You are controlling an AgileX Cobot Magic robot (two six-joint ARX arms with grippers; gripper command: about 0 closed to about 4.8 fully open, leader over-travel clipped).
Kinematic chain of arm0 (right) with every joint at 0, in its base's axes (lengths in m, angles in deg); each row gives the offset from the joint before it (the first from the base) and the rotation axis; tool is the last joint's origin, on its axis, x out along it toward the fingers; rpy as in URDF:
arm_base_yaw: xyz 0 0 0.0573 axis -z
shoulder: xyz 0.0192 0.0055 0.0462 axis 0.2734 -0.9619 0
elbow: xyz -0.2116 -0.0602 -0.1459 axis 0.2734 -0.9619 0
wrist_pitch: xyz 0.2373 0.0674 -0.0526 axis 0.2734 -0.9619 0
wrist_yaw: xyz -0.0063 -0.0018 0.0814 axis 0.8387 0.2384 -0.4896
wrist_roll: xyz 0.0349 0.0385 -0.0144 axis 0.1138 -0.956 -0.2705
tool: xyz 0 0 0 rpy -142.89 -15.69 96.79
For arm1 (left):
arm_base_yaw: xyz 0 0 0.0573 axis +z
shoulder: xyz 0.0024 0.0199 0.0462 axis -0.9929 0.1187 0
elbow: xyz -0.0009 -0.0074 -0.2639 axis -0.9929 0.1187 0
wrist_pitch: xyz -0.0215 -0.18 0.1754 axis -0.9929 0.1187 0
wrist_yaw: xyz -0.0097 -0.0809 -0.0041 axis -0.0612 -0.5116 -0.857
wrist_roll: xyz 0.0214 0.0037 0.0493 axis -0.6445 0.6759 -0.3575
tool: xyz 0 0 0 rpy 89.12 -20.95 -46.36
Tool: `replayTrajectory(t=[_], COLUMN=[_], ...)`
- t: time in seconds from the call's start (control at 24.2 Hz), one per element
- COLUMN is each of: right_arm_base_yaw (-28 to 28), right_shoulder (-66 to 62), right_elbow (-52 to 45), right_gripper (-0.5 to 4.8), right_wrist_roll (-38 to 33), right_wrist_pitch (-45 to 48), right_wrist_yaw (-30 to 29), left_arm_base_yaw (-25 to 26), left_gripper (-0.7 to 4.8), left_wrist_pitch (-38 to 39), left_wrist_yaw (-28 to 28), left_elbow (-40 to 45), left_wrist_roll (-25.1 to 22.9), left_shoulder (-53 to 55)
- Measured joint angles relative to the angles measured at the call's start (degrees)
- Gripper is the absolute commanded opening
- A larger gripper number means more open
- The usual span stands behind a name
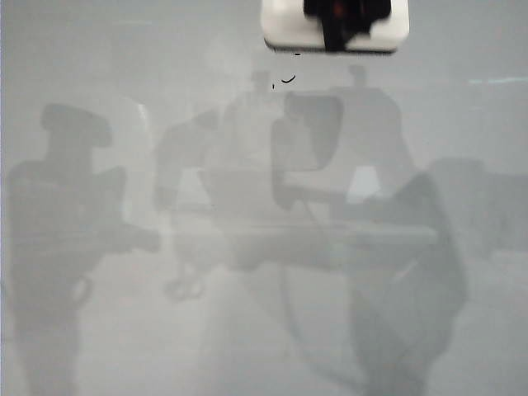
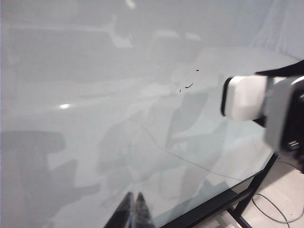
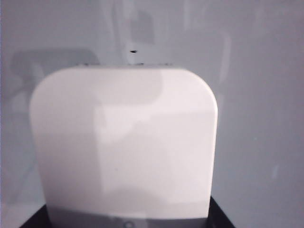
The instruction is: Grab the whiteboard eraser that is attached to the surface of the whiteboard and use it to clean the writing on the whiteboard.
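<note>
The whiteboard [image 1: 124, 313] fills the exterior view, pale grey with shadows and reflections. The white whiteboard eraser [image 1: 285, 25] sits at the top edge, with my right gripper [image 1: 338, 15] shut across it. Just below the eraser lie small black scraps of the writing [image 1: 287, 80]. In the right wrist view the eraser [image 3: 123, 142] fills most of the picture between the right gripper [image 3: 127, 221] jaws, with bits of writing [image 3: 134, 50] beyond it. From the left wrist view the eraser [image 2: 244, 97] shows side-on near the writing [image 2: 189, 86]. My left gripper [image 2: 133, 204] hangs shut over bare board, far from both.
In the left wrist view the board's black frame edge [image 2: 223, 202] runs diagonally, with a support leg and a cable [image 2: 275, 211] on the floor beyond it. Dark shadows of both arms lie across the board [image 2: 71, 95].
</note>
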Motion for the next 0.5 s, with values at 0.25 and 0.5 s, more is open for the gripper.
replayTrajectory(t=[0.25, 0.5], right_arm_base_yaw=[5.6, 10.1], right_shoulder=[-2.0, -5.0], right_elbow=[-7.4, -7.3], right_gripper=[2.43, 2.41], right_wrist_roll=[14.9, 20.1], right_wrist_pitch=[19.9, 26.6], right_wrist_yaw=[-7.8, -9.7], left_arm_base_yaw=[0.0, 0.0], left_gripper=[-0.06, -0.06], left_wrist_pitch=[0.0, 0.0], left_wrist_yaw=[0.0, 0.0], left_elbow=[0.0, 0.0], left_wrist_roll=[0.0, 0.0], left_shoulder=[-0.2, -0.2])
